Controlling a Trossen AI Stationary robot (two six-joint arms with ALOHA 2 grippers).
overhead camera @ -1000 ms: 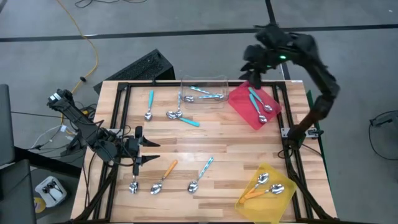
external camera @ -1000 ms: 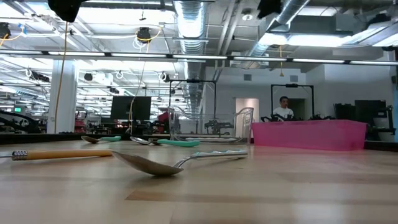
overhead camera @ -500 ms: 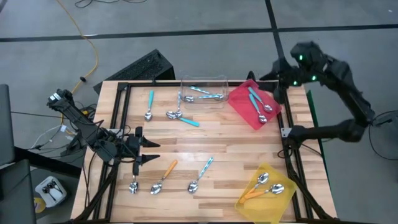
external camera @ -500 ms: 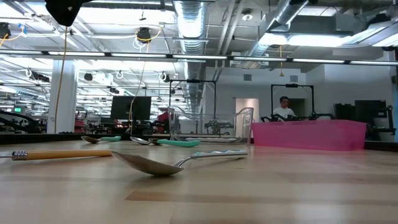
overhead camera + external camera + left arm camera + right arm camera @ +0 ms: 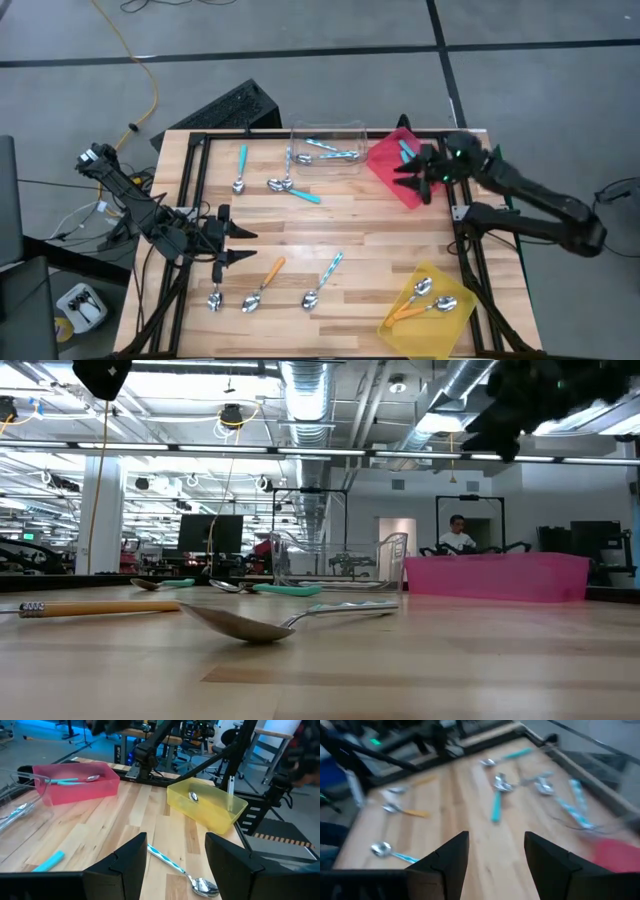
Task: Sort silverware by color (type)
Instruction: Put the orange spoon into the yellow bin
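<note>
Three trays sit on the wooden table [image 5: 380,235]: clear tray [image 5: 327,147] at 12 o'clock w/ light-blue-handled spoons in it, red tray [image 5: 385,160] at roughly 1 o'clock w/ teal-handled spoons, yellow tray [image 5: 425,325] at 5 o'clock w/ orange-handled spoons [image 5: 422,305]. No brands, labels or writing readable anywhere, fyi.

Loose silverware still out on the wood: teal spoon [image 5: 241,168] at 11 o'clock, another teal one and a light-blue striped one just in front of the clear tray w/ bowls touching, then a row along the near edge at 7 o'clock: a spoon [image 5: 215,296] right under the left gripper, an orange-handled spoon [image 5: 262,284], and a light-blue striped spoon [image 5: 323,279] beside it.

Left gripper [image 5: 236,244] hovers at 8-9 o'clock near the table's left edge, fingers about half open, nothing in them; in its wrist view the striped spoon lies on the wood just past its fingers [image 5: 127,862]. Right gripper [image 5: 408,172] is over the red tray at 1-2 o'clock, fingers also about half open, holding nothing, arm reaching in from the right edge.

Room to move: the big middle patch of table is bare, also the strip btwn the red and yellow trays along the right side. Black frame rails [image 5: 195,190] run along the left, right and far edges. A person [image 5: 457,536] is visible way back in the room in the low view.
</note>
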